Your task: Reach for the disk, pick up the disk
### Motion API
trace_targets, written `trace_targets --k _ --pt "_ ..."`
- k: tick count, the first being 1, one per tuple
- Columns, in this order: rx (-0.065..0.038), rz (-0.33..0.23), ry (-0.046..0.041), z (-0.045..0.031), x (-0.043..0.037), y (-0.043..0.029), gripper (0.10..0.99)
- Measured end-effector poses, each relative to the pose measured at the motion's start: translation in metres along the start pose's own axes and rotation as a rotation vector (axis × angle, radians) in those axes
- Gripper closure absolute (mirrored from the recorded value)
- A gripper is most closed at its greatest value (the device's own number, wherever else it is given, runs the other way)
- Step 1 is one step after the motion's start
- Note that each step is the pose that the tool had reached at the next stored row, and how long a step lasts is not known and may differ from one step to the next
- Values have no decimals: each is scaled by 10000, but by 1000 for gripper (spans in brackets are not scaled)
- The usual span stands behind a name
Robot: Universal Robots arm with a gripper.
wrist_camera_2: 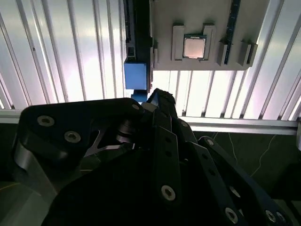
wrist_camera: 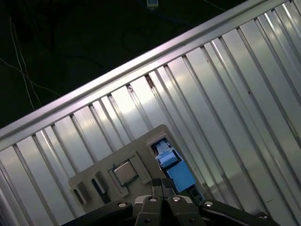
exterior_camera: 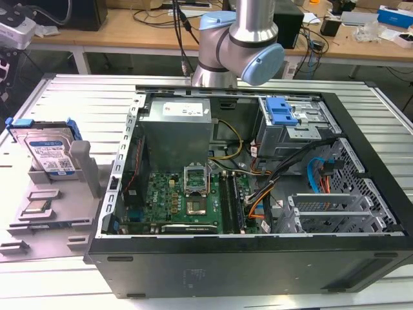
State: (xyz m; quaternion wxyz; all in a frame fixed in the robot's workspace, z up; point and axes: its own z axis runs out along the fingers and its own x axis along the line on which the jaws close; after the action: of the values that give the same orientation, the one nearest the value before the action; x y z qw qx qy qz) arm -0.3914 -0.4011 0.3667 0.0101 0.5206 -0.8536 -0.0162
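The disk [exterior_camera: 48, 152] is a silver hard drive with a blue-and-white label and a blue bracket. It stands tilted in a grey holder [exterior_camera: 84, 169] at the exterior view's left, beside the open computer case. In both wrist views its blue bracket [wrist_camera_2: 135, 75] [wrist_camera: 175, 173] shows edge-on from above, just past my fingertips. My gripper [wrist_camera: 163, 186] [wrist_camera_2: 159, 98] hangs above the holder, apart from the disk. Its fingers are together and hold nothing.
A small square CPU chip [wrist_camera_2: 194, 47] [wrist_camera: 123, 173] [exterior_camera: 37, 206] lies in the grey fixture next to the disk. The open black computer case [exterior_camera: 258, 258] takes up the middle of the slatted metal table [exterior_camera: 71, 97]. The table edge [wrist_camera: 117, 75] and dark floor lie beyond the fixture.
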Motion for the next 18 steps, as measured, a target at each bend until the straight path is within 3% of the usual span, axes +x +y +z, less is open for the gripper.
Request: trace_targets --k 4,18 --pt "0 -858 33 0 -1 -1 980" --pt "1 -2154 83 0 -1 -2 980"
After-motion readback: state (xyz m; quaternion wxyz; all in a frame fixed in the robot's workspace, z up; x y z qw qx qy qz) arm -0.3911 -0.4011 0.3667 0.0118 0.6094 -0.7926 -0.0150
